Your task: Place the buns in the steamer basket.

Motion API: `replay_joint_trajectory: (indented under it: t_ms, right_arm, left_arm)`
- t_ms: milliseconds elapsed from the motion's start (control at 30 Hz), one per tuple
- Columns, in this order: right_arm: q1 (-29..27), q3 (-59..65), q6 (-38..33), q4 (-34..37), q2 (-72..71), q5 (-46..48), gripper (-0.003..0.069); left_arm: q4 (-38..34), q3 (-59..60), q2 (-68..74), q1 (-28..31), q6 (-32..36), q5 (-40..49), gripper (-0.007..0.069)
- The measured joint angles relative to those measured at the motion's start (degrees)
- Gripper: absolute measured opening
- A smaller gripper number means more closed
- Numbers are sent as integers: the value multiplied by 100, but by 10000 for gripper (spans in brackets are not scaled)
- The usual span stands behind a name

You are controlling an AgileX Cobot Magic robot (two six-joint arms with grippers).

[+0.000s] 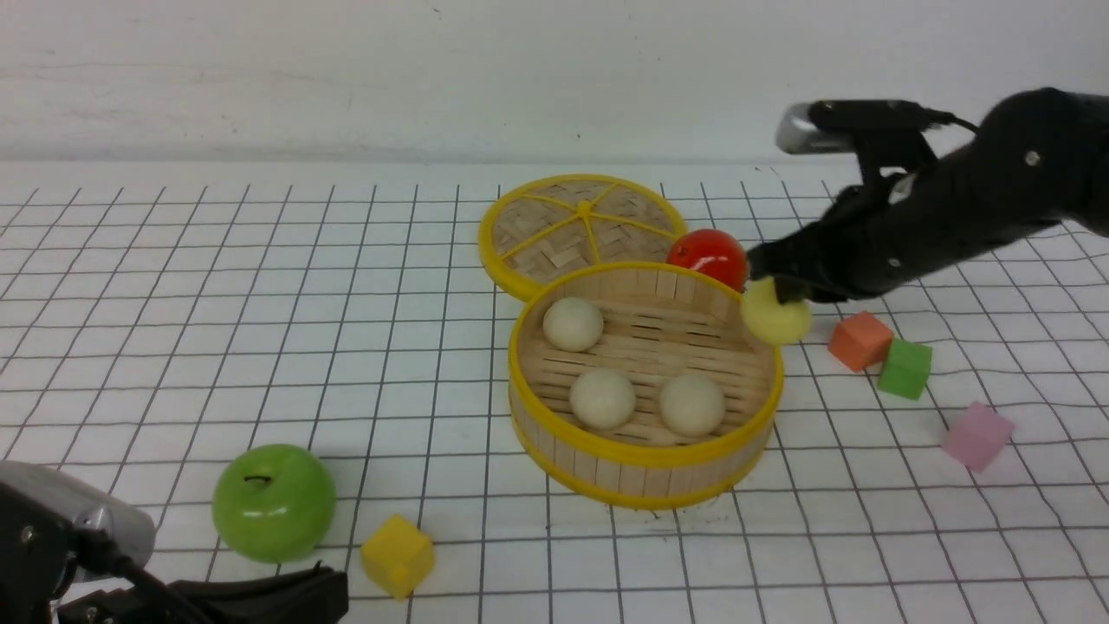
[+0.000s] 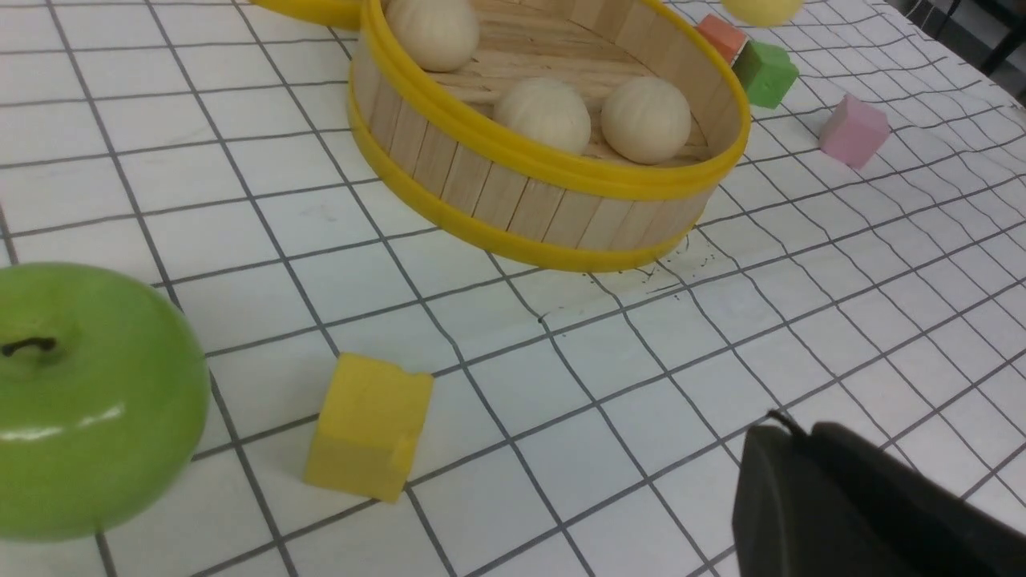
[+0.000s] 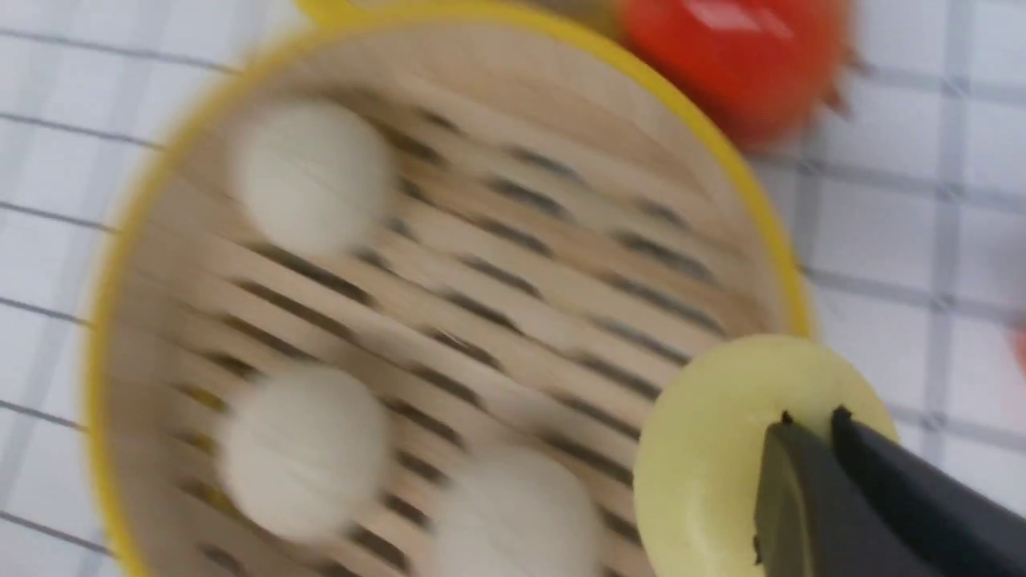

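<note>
Buns (image 1: pixel 603 399), front view: three white ones lie in the basket (image 1: pixel 641 458); yellow bun (image 1: pixel 775 316) is just outside its right rim, right claw (image 1: pixel 780 290) pinched narrow on top, likely to carry it in. Low by the apple (image 1: pixel 274 503), left claw (image 1: pixel 333 594) parked clear of the work. Left wrist view: its tips look closed, empty. Right wrist view: blurred; bun lifted or resting, cannot tell.

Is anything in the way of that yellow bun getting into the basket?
Nothing visible. The right gripper holds the yellow bun at the rim of the steamer basket; the slats nearest it are bare.
</note>
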Motion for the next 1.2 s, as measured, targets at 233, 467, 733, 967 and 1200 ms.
replay_joint_trajectory:
  t_ms: [233,467,733,967,1200]
  right_arm:
    - [303,-1024,-300,387,1373,-415,22]
    - [303,-1429,-300,431,2147,-689,223]
    - [303,-1410,-248,391,1424,502,542]
    - [387,-569,669,-306,-300,1409,324]
    - [569,1317,1624,-883,-1721,1592,-13]
  left_arm:
    - [-5,0,0,0,0,0,35]
    - [-5,0,0,0,0,0,39]
    - [-11,0,0,0,0,0,47]
    - [-13,0,0,0,0,0,55]
    - [-18,0,0,0,0,0,61]
